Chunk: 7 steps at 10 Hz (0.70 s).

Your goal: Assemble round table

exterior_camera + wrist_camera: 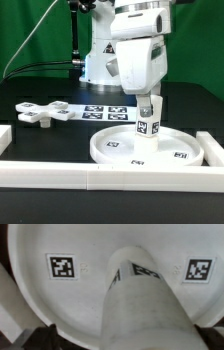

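Note:
The round disc (pixel 105 150) lies flat near the front of the table, rim up, with square tags on its face. The short thick leg (pixel 149 125) stands upright on it, near its centre. My gripper (pixel 150 104) reaches straight down over the leg's top, one finger on each side, jaws most of the way open. In the wrist view the leg (pixel 140 297) fills the gap of the gripper (pixel 122 339), with the disc (pixel 90 246) and two tags beyond it. The cross-shaped piece (pixel 45 113) lies flat at the exterior view's left, apart from the gripper.
The marker board (pixel 105 112) lies behind the disc. White border rails run along the front (pixel 100 176) and at the exterior view's right (pixel 213 150). The robot's base (pixel 100 60) stands at the back, in front of a green curtain.

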Motion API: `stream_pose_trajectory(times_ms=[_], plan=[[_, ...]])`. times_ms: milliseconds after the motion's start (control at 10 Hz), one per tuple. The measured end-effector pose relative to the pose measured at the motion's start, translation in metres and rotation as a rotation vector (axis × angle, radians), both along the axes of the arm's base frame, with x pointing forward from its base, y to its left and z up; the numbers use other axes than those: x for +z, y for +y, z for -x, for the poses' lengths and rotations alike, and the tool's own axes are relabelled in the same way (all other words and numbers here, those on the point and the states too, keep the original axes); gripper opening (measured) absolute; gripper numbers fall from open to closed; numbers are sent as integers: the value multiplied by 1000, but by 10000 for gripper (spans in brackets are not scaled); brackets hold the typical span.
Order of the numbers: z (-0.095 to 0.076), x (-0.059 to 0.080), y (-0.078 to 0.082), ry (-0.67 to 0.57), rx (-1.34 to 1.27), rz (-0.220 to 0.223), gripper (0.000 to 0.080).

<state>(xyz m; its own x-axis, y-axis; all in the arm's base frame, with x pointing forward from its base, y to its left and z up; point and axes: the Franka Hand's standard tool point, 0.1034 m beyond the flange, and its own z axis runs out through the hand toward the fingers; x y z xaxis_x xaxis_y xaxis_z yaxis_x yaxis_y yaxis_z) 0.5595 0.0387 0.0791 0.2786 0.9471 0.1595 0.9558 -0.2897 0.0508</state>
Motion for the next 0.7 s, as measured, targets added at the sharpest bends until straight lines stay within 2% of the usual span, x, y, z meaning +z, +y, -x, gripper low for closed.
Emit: stream_pose_trajectory(times_ms=[500, 600, 700], plan=[[0, -3, -4, -45, 223, 35, 649], [0, -3, -4, -44, 223, 35, 549], [1, -4, -4, -40, 219, 34, 403]])
